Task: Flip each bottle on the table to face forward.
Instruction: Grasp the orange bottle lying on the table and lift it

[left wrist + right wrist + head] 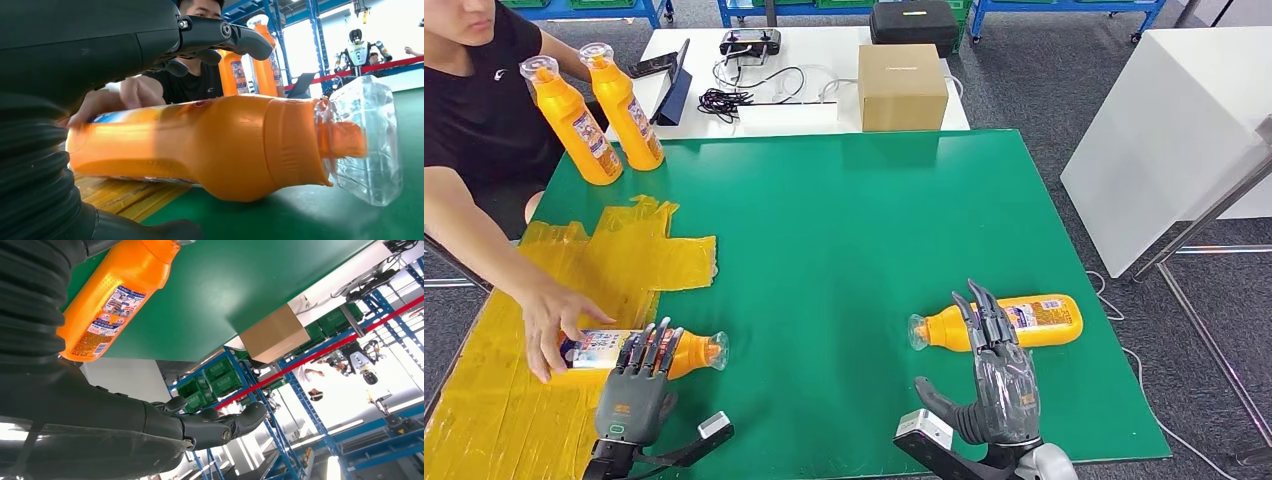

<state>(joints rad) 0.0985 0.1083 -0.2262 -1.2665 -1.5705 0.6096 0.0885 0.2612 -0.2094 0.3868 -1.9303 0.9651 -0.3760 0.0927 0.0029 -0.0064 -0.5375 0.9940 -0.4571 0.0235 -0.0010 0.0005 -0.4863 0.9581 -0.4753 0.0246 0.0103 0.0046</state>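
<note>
Lying flat at the green table's (pixel 844 250) five o'clock: right bottle (pixel 1014 322), long axis three-to-nine, cap toward nine. Just at its six o'clock, right hand (pixel 999 375), fingers spread wide, gripping nothing. At seven o'clock, left bottle (pixel 639 350), cap toward three, under left hand (pixel 639 385); contact unclear. Pressed by a person's hand (pixel 559 318).

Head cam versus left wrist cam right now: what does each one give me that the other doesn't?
Head view alone: the right hand open by the right lying bottle, and the cardboard box. Left wrist view alone: the clear cap up close and a far-off robot. Both: the left bottle under the left hand, a person's hand on it, and two standing bottles.
</note>
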